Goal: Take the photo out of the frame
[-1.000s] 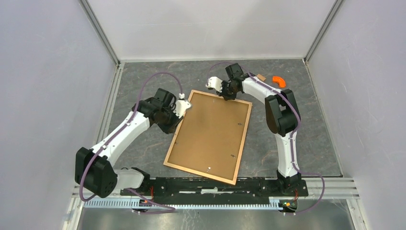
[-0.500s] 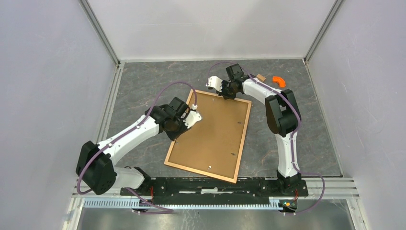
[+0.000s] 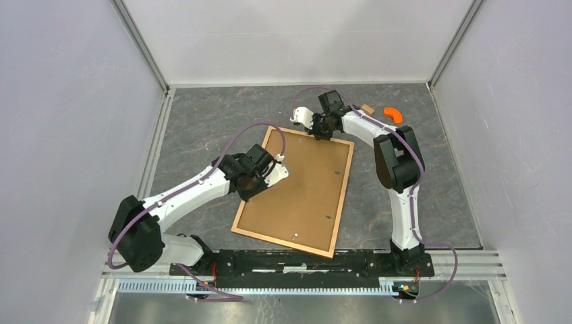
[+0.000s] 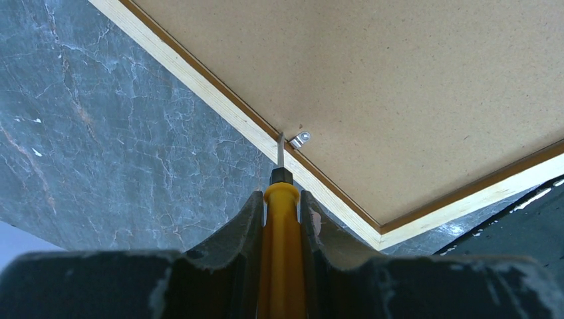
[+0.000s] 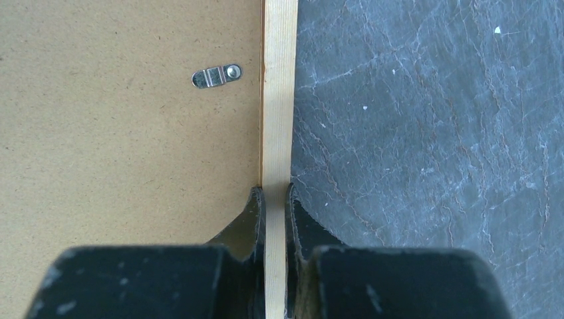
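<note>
A: "Step?"
B: "Clip-turning: left gripper (image 4: 281,197) clamps yellow screwdriver (image 4: 282,239), tip at clip (image 4: 300,139); right gripper (image 5: 275,193) pinches frame (image 3: 344,196) rail. Frame's face-down on table (image 3: 202,121), photo hidden under backing board (image 3: 303,182)."
A: "Next?"
B: "Prob. needs tip to catch the clip, swivel it off the rail."

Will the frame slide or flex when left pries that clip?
Probably stiff: the frame lies flat, its wooden rails straight. It looks light enough to skid, but the right gripper pinches its rail, which should anchor it. The screwdriver tip may slip off the small clip.
</note>
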